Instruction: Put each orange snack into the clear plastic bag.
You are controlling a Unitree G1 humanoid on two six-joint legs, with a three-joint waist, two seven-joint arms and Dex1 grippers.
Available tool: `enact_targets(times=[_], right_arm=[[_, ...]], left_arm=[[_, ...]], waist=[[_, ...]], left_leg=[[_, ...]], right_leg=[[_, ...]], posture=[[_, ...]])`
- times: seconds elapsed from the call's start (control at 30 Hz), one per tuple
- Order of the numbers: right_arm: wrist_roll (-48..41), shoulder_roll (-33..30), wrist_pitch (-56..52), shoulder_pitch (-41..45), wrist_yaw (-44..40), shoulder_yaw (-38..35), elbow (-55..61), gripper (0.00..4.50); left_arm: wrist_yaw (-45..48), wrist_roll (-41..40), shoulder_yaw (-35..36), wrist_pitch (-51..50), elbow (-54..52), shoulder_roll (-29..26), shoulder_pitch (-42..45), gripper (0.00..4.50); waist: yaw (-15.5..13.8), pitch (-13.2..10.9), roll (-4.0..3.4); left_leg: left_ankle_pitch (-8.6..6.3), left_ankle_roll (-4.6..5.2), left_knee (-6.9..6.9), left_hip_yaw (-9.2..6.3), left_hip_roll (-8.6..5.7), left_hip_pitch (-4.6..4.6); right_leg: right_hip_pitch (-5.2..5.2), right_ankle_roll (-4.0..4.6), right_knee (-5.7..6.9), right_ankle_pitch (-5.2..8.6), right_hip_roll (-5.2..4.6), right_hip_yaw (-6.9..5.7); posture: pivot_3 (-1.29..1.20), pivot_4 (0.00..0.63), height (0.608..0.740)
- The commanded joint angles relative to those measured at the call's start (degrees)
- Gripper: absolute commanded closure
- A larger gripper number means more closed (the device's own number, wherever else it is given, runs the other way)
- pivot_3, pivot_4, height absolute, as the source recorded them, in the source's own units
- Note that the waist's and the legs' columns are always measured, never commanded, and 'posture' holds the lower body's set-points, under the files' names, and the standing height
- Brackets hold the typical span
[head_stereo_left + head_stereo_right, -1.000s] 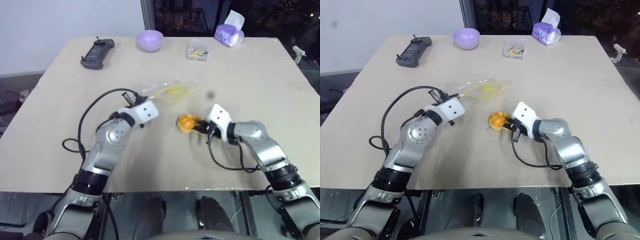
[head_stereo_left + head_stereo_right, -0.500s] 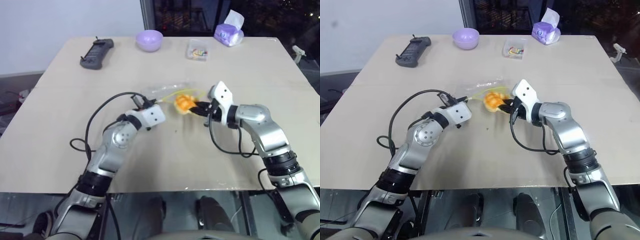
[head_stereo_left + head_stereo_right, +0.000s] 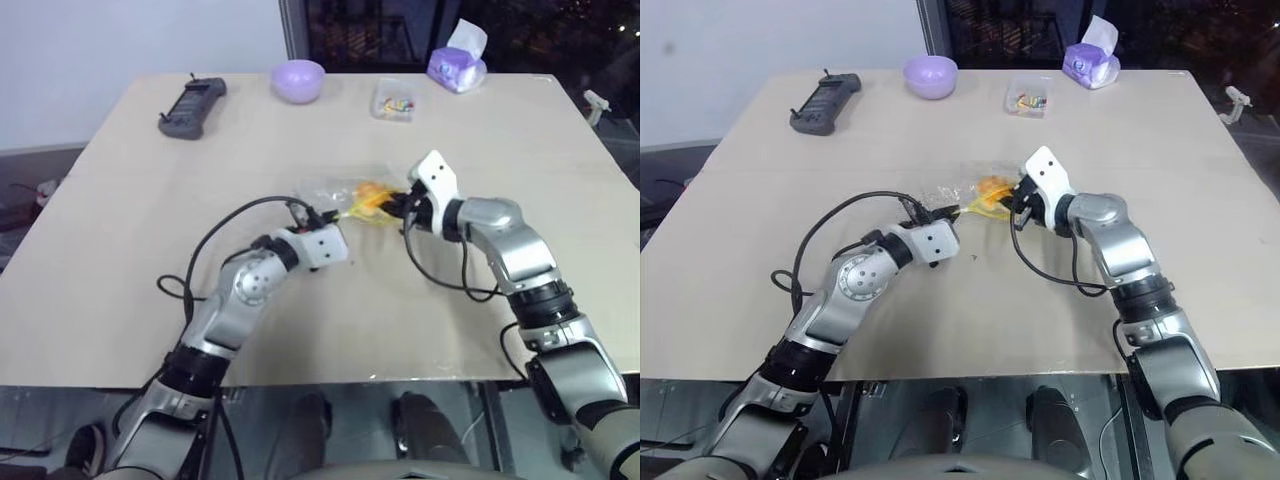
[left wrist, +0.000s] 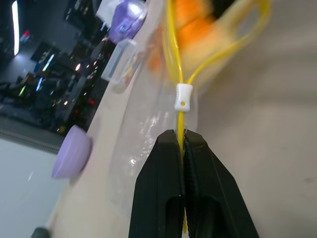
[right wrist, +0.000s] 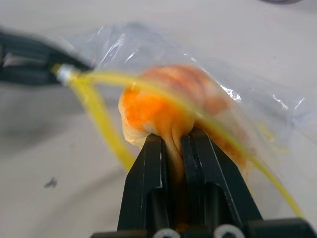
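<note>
At table centre, the right gripper (image 5: 171,144), clamped on the orange snack (image 5: 163,106), sits at three o'clock of the clear plastic bag (image 3: 335,187); the left gripper (image 4: 179,136) pinches its yellow strip (image 4: 173,49).

Quick headcount of what's on the counter (image 3: 120,260)

One orange snack (image 3: 368,197), one clear plastic bag (image 3: 330,187) with a single yellow strip (image 4: 174,54) and one little white slider clip (image 4: 183,96) on it. Two robot arms, so two tools: the left tool (image 4: 180,141) and the right tool (image 5: 173,144), two black fingers each. Along the far edge: one lilac bowl (image 3: 299,79), one black handheld remote (image 3: 192,105), one small clear box (image 3: 395,101) with colourful bits inside (too tiny to count those), and one purple tissue pack (image 3: 457,68). So six loose items total.
</note>
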State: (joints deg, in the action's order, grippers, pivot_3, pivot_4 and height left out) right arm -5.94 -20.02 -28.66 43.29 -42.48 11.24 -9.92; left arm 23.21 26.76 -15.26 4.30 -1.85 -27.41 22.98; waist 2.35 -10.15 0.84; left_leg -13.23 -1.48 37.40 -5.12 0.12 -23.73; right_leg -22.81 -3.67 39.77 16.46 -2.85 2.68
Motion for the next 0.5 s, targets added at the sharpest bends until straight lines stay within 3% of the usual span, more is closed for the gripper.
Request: enact_targets(times=[0.03, 0.3, 0.33, 0.5], right_arm=[[-1.00, 1.85, -1.22, 2.29, 2.30, -2.00, 0.02, 4.48], [0.02, 4.29, -4.59, 3.62, 7.03, -2.67, -3.17, 4.48], [0.18, 4.45, -5.01, 3.89, 8.01, -3.03, -3.85, 3.58], [0.07, 3.37, -4.70, 3.36, 7.17, -2.03, -2.45, 1.34]], left_arm=[[0.42, -0.65, -0.22, 1.36, -2.46, 0.46, 0.33, 4.50], [0.89, -0.74, -0.22, 1.66, -2.19, 0.80, 0.48, 4.50], [0.88, -0.70, -0.20, 1.65, -2.10, 0.81, 0.50, 4.50], [0.27, -0.46, 0.38, 0.77, -1.96, 1.08, 0.36, 4.50]], waist=[[0.01, 0.00, 0.00], [0.03, 0.00, 0.00], [0.03, 0.00, -0.01], [0.04, -0.01, -0.01]], left_leg=[[0.00, 0.00, 0.00, 0.00, 0.00, 0.00], [0.00, 0.00, 0.00, 0.00, 0.00, 0.00], [0.00, 0.00, 0.00, 0.00, 0.00, 0.00], [0.00, 0.00, -0.01, 0.00, 0.00, 0.00]], right_leg=[[0.00, 0.00, 0.00, 0.00, 0.00, 0.00], [0.00, 0.00, 0.01, 0.00, 0.00, 0.00], [0.00, 0.00, 0.01, 0.00, 0.00, 0.00], [-0.01, 0.00, 0.01, 0.00, 0.00, 0.00]], posture=[[0.00, 0.150, 0.740], [0.00, 0.150, 0.740], [0.00, 0.150, 0.740], [0.00, 0.150, 0.740]])
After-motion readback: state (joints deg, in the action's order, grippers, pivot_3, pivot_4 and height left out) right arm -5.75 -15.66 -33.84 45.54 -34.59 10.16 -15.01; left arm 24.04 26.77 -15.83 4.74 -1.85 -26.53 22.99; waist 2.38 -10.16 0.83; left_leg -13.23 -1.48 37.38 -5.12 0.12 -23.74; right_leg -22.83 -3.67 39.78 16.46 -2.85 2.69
